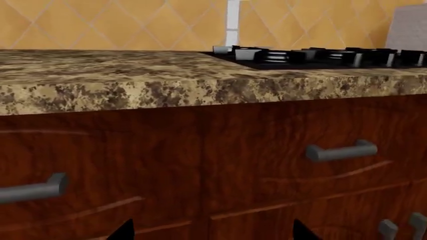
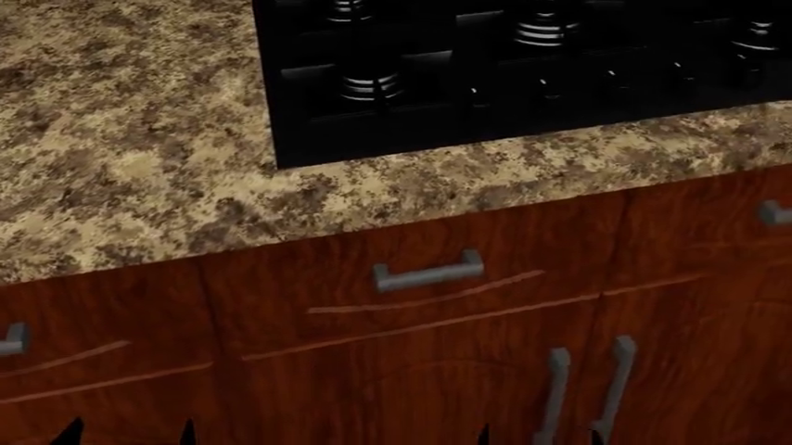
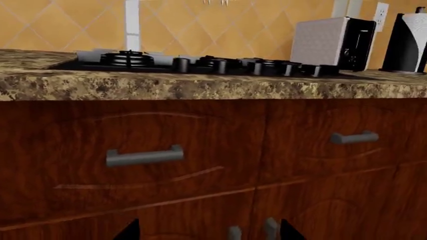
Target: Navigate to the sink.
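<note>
The sink is out of view in all three views. I face a speckled brown granite counter (image 2: 136, 139) with a black cooktop (image 2: 495, 83) set into it, not the sink. My left gripper (image 1: 213, 233) is open and empty, with only its two black fingertips (image 1: 124, 231) showing in front of the wooden cabinet. My right gripper (image 3: 210, 232) is also open and empty, close to the cabinet front. In the head view the left gripper's tips (image 2: 128, 434) peek in at the lower edge.
Dark red wooden cabinet fronts (image 2: 409, 352) with grey bar handles (image 2: 428, 273) stand directly ahead. A toaster (image 3: 330, 42) and a black paper-towel holder (image 3: 407, 42) stand on the counter beyond the cooktop. An orange tiled wall (image 1: 120, 22) rises behind.
</note>
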Robot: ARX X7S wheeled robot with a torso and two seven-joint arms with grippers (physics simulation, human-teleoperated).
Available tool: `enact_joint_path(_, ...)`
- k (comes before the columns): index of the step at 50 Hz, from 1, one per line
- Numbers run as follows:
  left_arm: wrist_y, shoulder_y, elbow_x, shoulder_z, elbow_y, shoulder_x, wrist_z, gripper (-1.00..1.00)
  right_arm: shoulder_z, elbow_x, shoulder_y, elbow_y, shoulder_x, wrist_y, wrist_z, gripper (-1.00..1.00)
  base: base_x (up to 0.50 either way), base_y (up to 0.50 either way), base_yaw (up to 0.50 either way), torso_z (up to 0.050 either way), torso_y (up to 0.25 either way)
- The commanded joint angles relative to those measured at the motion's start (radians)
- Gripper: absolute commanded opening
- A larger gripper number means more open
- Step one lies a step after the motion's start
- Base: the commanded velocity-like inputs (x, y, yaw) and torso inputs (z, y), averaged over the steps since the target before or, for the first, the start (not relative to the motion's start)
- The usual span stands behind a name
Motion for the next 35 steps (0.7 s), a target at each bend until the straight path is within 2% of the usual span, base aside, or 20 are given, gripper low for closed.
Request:
enact_joint_path(1,0.000,-0.003,-0.012,0.010,-0.002,-0.011,-0.012,1.00,-0.014,0.005,0.002,0.002,0.010,-0.003,0.018,1.00,-0.14,0.04,-0.50,0.000,0.000)
enact_joint_path(35,0.009,-0.006,-0.025,0.035,-0.005,-0.031,-0.051,1.00,-0.042,0.033,-0.002,-0.008,0.035,-0.006,0.049,1.00,-0.14,0.05,-0.48,0.000,0.000)
